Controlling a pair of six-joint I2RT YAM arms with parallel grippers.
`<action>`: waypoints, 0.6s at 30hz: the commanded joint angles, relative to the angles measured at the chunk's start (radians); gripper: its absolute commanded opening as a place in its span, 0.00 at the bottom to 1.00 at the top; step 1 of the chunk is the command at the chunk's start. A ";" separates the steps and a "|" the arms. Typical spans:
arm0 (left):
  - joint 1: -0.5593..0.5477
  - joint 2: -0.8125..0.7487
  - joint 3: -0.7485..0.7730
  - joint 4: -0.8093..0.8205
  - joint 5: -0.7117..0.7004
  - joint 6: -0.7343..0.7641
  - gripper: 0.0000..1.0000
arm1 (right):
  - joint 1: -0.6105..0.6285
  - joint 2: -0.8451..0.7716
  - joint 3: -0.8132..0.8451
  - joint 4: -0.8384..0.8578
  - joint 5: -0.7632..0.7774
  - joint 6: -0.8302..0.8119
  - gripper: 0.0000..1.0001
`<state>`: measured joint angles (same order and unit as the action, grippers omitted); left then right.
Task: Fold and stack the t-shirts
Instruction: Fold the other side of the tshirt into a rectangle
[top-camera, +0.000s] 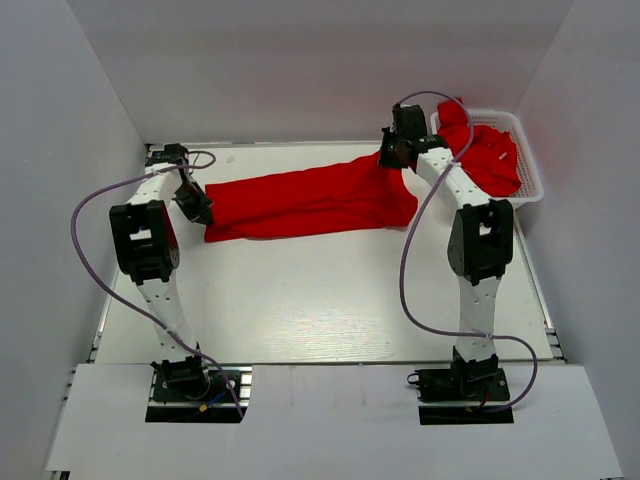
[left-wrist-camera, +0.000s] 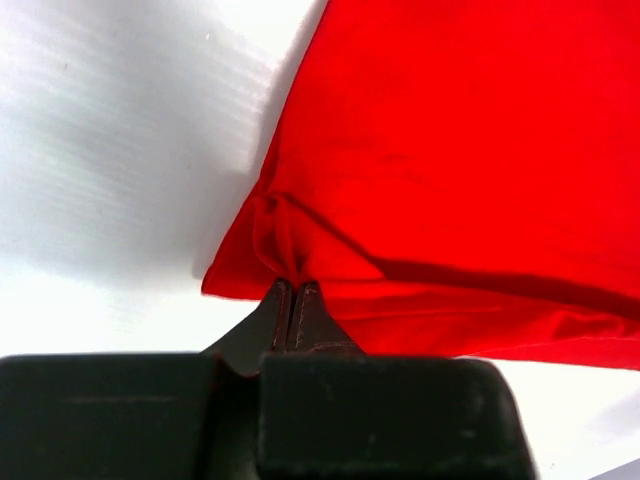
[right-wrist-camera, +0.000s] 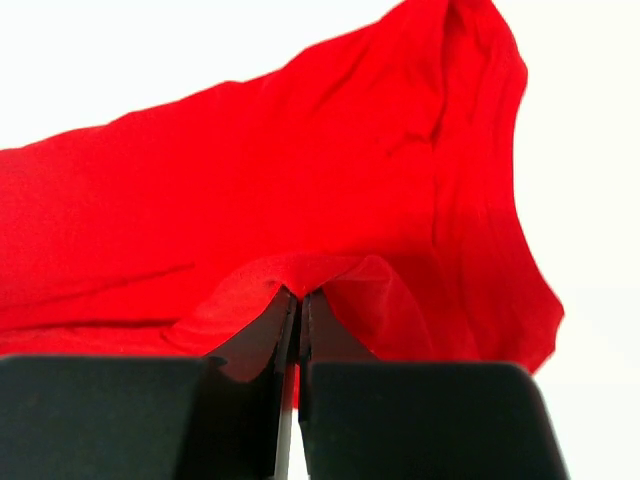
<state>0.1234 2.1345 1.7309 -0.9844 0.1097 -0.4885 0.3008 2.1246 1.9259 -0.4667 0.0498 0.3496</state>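
A red t-shirt (top-camera: 310, 203) lies stretched out lengthwise across the far part of the table. My left gripper (top-camera: 203, 214) is shut on its left end; in the left wrist view the closed jaws (left-wrist-camera: 294, 285) pinch a bunched fold of the red cloth (left-wrist-camera: 460, 150). My right gripper (top-camera: 388, 155) is shut on its right end; in the right wrist view the closed jaws (right-wrist-camera: 298, 296) pinch a fold of the red cloth (right-wrist-camera: 300, 180). More red t-shirts (top-camera: 490, 155) lie piled in the white basket (top-camera: 533, 180) at the far right.
The white table (top-camera: 320, 300) is walled by white panels at the left, back and right. The basket stands at the table's far right corner, just behind my right arm. Purple cables loop off both arms.
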 joint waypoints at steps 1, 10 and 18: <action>0.007 -0.004 0.036 0.045 -0.001 0.025 0.00 | -0.014 0.043 0.080 0.049 -0.039 -0.043 0.00; 0.007 0.044 0.081 0.081 -0.059 0.034 0.17 | -0.023 0.164 0.148 0.152 -0.105 -0.072 0.00; 0.016 0.142 0.283 -0.020 -0.090 0.021 1.00 | -0.032 0.265 0.240 0.257 -0.070 -0.070 0.35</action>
<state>0.1261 2.2856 1.9392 -0.9470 0.0578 -0.4591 0.2817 2.3836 2.0892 -0.3016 -0.0319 0.2943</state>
